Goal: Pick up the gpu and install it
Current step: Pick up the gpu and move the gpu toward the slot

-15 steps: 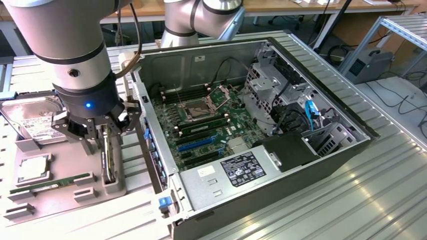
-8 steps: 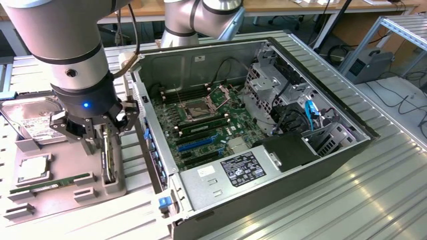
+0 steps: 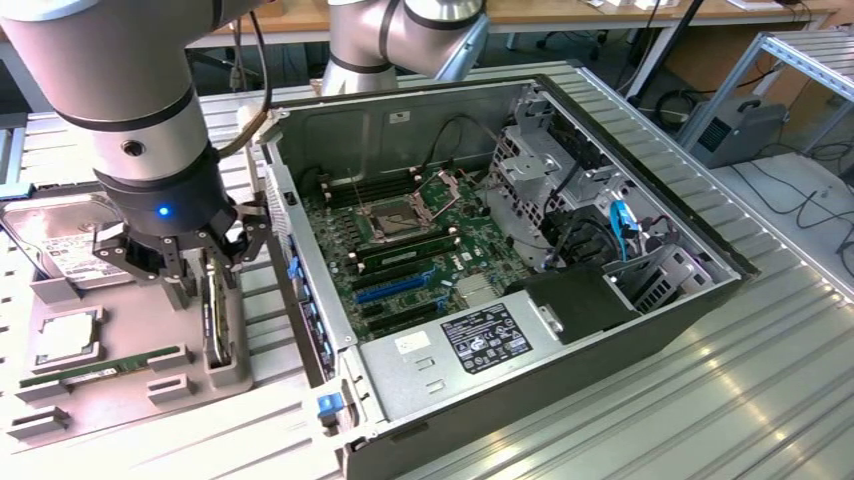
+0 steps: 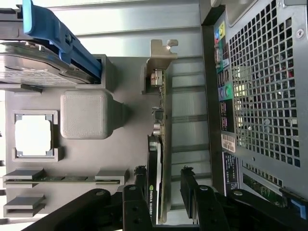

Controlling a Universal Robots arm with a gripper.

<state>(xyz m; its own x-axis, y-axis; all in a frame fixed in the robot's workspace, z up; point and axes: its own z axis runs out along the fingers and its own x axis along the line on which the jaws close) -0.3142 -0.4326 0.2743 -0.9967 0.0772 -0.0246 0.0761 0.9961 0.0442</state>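
Two fingers of my end effector [image 3: 200, 268] stand part-way apart, straddling the gpu [image 3: 210, 320], nothing gripped yet. Gpu sits upright on edge in the fixture tray [image 3: 120, 395], at tray edge nearest the PC case [image 3: 601, 330], so both faces are free for a pinch, imo.

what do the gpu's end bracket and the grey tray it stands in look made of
Bracket of the gpu: looks like bare sheet metal, pale silver with a dull sheen and a bent, notched tab. Grey tray: probably plastic, perhaps 3D-printed; matte, uniform grey, with chunky blocks and rounded edges.
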